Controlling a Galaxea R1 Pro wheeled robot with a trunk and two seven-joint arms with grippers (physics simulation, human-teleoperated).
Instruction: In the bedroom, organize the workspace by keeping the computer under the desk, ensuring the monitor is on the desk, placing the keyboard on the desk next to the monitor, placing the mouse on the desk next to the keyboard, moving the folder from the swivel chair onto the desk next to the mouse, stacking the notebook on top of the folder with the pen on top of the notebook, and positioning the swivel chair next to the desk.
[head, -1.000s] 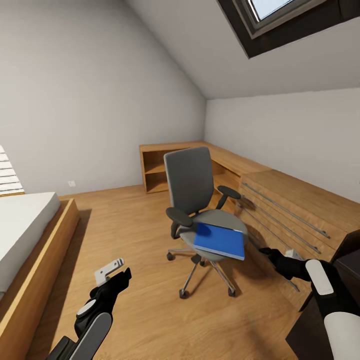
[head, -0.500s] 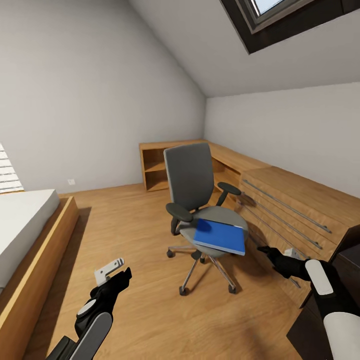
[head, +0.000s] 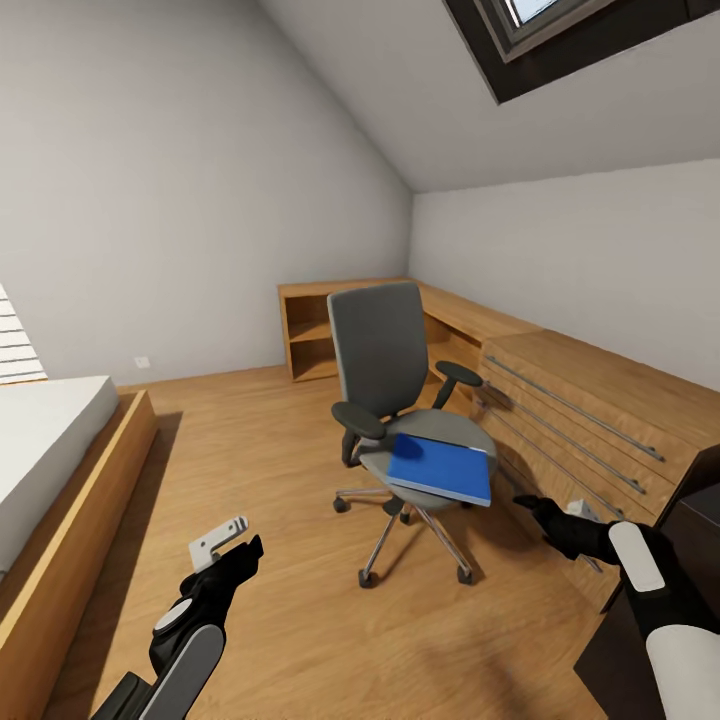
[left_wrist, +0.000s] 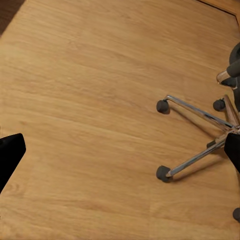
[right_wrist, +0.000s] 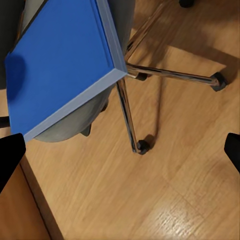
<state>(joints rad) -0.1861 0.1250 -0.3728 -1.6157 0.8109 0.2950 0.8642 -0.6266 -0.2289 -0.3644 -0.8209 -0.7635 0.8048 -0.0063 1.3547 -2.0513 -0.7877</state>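
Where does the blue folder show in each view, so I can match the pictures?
Head view: the folder lies on the swivel chair seat, right of centre.
Left wrist view: not in it.
Right wrist view: the folder is upper left.
Shared landmark: the chair's chrome base.

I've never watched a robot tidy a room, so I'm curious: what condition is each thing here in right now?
swivel chair: upright on the floor, beside the light-wood cabinets.
folder: closed, lying flat on the chair seat, one corner overhanging.
left tool: open, holding nothing, over the floor.
right tool: open, holding nothing, close to the folder.
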